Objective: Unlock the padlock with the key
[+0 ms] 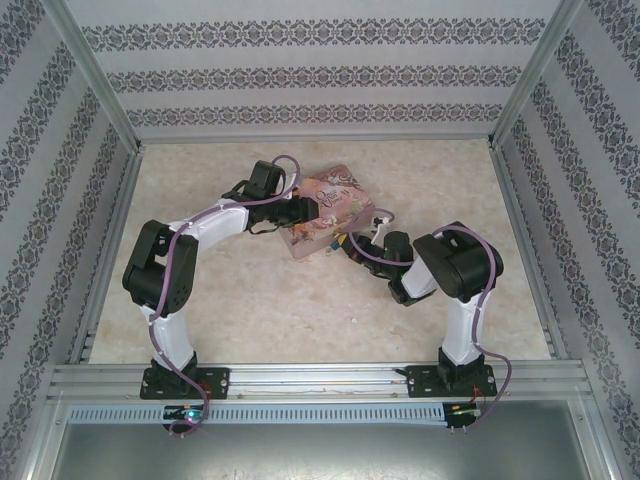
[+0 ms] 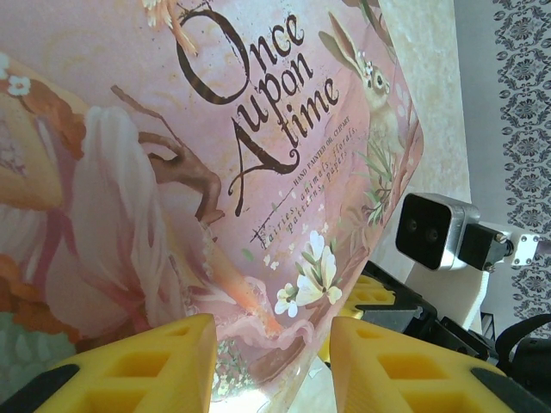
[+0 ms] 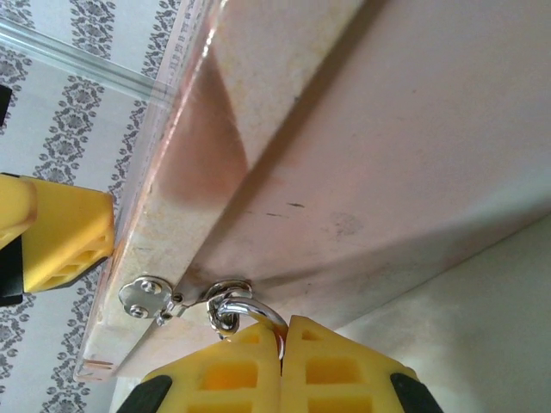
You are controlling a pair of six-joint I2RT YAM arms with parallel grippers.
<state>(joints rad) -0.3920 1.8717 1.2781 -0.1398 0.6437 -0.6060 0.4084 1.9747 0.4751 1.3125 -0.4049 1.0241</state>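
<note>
The pink tin (image 1: 325, 210) stands tilted near the middle of the table, its front side facing my right wrist camera. My left gripper (image 1: 297, 212) is part open over the tin's lid, both yellow fingers above it. The padlock's silver shackle (image 3: 250, 305) hangs through the tin's hasp ring (image 3: 225, 288). My right gripper (image 3: 282, 331) is shut on that shackle, and the fingers hide the padlock's blue body. In the top view the right gripper (image 1: 352, 243) sits at the tin's near right edge. The key is hidden.
A silver hasp plate (image 3: 142, 297) is screwed to the tin's edge beside the ring. The right arm's wrist camera (image 2: 435, 228) sits close to the right of the tin. Patterned walls (image 1: 320, 75) and metal rails (image 1: 320, 375) enclose the marble tabletop (image 1: 300, 310).
</note>
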